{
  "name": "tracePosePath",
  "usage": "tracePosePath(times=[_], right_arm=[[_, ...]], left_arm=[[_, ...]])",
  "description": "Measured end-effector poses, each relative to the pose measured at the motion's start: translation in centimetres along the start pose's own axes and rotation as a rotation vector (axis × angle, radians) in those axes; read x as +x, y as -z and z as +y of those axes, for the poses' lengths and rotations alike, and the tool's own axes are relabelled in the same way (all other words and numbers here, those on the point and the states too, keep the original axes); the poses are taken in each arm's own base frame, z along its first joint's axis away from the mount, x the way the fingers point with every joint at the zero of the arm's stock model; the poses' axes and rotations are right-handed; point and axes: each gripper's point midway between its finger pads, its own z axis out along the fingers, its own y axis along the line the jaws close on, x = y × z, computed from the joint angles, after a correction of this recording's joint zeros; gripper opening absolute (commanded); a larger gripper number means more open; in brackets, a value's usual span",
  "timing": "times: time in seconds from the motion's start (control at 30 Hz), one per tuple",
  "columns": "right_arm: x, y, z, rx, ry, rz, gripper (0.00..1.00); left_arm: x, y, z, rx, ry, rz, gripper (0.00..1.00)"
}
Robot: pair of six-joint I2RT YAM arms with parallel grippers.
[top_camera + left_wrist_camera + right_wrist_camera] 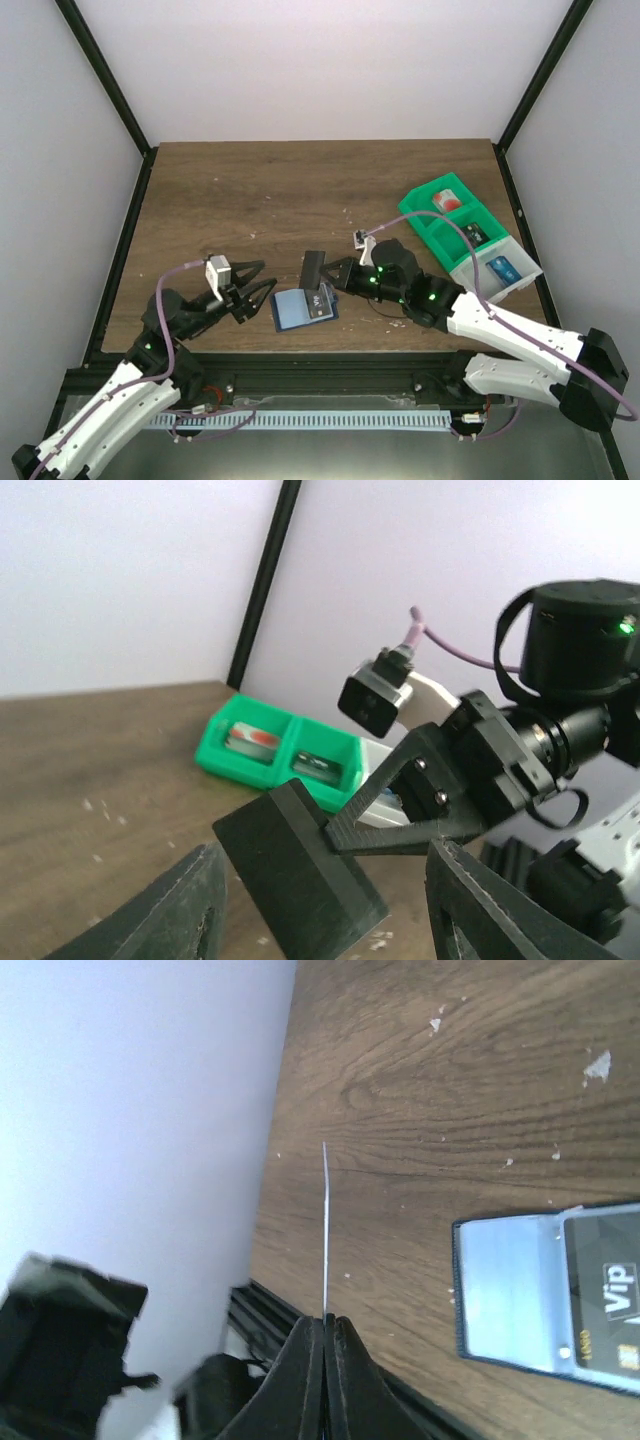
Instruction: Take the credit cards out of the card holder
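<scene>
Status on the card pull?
Left tool open, empty. Right tool shut on dark card. Card holder open on table, Vip card inside. No obstruction seen.

Card holder (292,310): navy bifold, lying open and flat near the front edge of the table (250,190), paler blue-grey inner panels facing up. Dark card (605,1300) marked "Vip": sitting at the holder's right half. Second dark card (325,1230): being pinched by one edge in the right gripper (325,1328), held up well above the table.
</scene>
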Motion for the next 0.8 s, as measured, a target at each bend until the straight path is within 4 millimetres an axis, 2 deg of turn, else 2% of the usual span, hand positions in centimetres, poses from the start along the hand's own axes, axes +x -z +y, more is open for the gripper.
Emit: tracePosePath(times=[0.17, 0.3, 0.47, 0.67, 0.8], right_arm=[[-1.2, 0.4, -0.7, 0.009, -0.26, -0.004, 0.0], [-1.3, 0.6, 0.3, -0.022, -0.393, 0.026, 0.01], [-0.2, 0.3, 1.7, -0.082, -0.509, 0.119, 0.0], [1.8, -0.9, 1.4, -0.095, -0.61, 0.242, 0.01], [2.6, -1.1, 1.2, -0.101, -0.65, 0.283, 0.01]], left_arm=[[0.6, 0.0, -0.9, 0.047, -0.236, 0.057, 0.56], [0.9, -0.4, -1.8, 0.096, -0.385, 0.138, 0.58], [0.7, -0.7, -2.8, 0.163, -0.532, 0.158, 0.59], [3.2, -1.0, -3.3, 0.262, -0.628, 0.236, 0.59], [4.2, -0.8, -3.3, 0.29, -0.684, 0.264, 0.59]])
